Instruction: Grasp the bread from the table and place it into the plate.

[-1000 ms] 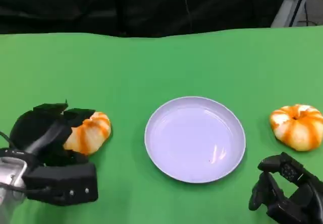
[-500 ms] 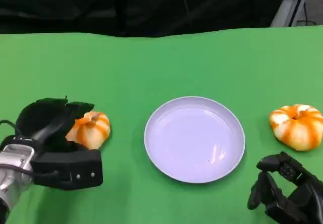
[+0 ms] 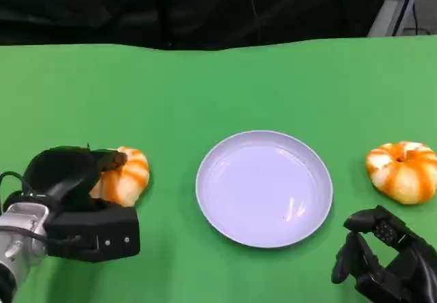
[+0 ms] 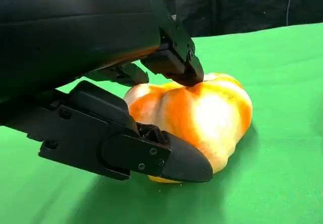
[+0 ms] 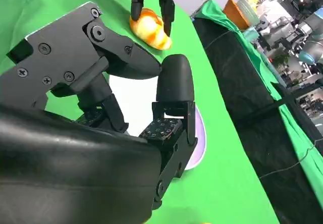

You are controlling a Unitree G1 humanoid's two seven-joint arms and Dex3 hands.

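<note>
While nothing sits in it yet, plate point(image 3: 263, 188): bare, frame centre
Left hand point(image 3: 72, 180): fingers open around bread point(image 3: 121, 175), lower left, not lifted
Right hand point(image 3: 382, 262): curled, holding nothing
Left: close, lift, carry, release

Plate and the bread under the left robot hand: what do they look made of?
The round pale lavender plate looks like smooth plastic or melamine, judging by its soft glossy streaks. The orange-and-cream lobed bread, which the left robot hand has its open fingers around, has an even waxy sheen with painted-looking stripes, so it is probably a plastic or foam replica, though this cannot be confirmed.
</note>
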